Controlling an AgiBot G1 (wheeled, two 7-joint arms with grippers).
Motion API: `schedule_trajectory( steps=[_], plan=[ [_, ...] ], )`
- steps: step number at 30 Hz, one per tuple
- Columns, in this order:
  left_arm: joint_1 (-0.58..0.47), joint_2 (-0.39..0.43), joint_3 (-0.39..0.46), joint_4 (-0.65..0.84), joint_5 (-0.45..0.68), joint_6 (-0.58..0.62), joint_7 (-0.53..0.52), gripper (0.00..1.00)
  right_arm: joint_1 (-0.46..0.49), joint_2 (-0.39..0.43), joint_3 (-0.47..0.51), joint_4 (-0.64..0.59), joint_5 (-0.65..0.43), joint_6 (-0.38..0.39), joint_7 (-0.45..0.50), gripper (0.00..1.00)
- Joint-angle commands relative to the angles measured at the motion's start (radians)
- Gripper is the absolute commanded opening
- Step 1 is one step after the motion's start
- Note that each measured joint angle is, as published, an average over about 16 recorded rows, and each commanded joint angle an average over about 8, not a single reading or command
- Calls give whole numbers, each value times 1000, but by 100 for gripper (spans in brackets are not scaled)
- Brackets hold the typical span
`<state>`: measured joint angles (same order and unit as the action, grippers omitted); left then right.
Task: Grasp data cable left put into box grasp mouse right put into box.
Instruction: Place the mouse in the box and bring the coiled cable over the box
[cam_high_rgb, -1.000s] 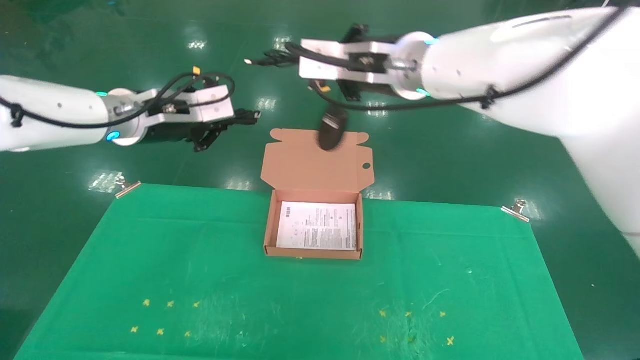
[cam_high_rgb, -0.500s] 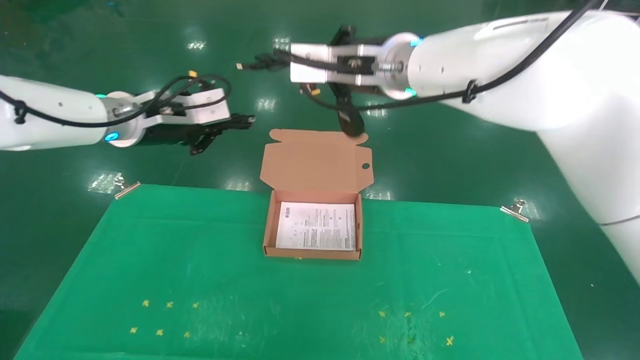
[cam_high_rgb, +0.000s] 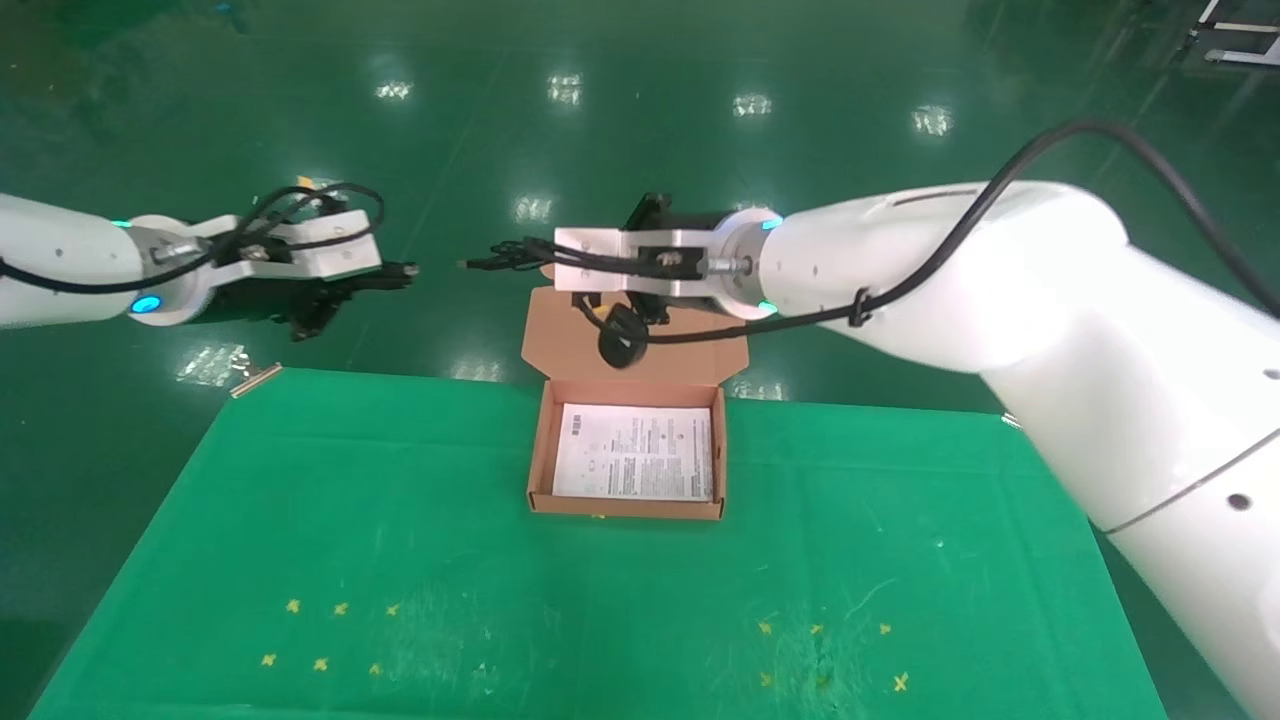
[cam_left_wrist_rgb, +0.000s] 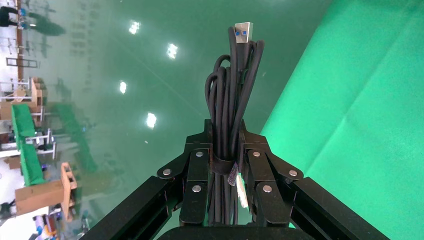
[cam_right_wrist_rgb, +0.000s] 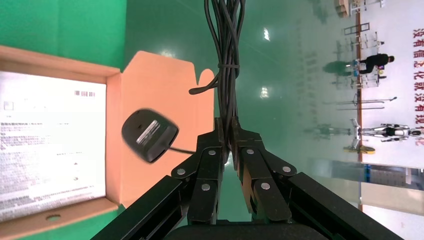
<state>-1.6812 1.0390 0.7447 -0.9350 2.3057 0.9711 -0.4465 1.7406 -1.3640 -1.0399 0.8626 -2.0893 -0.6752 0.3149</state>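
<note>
Hanging by its bundled cord from the right tool (cam_high_rgb: 500, 262), which is clamped on that cord, the mouse (cam_high_rgb: 620, 338) dangles over the open lid flap, just behind the box (cam_high_rgb: 628, 510) on the table (cam_high_rgb: 400, 560). So the tray lies below and toward the robot. The left tool (cam_left_wrist_rgb: 226, 165), pinched on the data cable (cam_left_wrist_rgb: 231, 90), hovers well off to the left, farther away.
</note>
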Motion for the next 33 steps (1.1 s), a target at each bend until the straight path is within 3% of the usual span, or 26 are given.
schedule_trajectory(
  steps=[1, 16, 29, 30, 33],
  plan=[
    [3, -7, 2, -14, 25, 7, -30, 0, -5, -3, -24, -14, 21, 21, -2, 0],
    [20, -18, 5, -75, 59, 26, -86, 0, -59, -11, -241, -39, 233, 121, 23, 0],
    [22, -19, 5, -82, 63, 28, -93, 0, -93, -11, -342, -170, 362, 195, 173, 1],
    [22, -19, 5, -82, 63, 28, -93, 0, -92, -11, -350, -176, 365, 195, 182, 8],
    [23, -19, 5, -83, 64, 29, -93, 0, -90, -11, -372, -189, 373, 190, 199, 45]
  ],
)
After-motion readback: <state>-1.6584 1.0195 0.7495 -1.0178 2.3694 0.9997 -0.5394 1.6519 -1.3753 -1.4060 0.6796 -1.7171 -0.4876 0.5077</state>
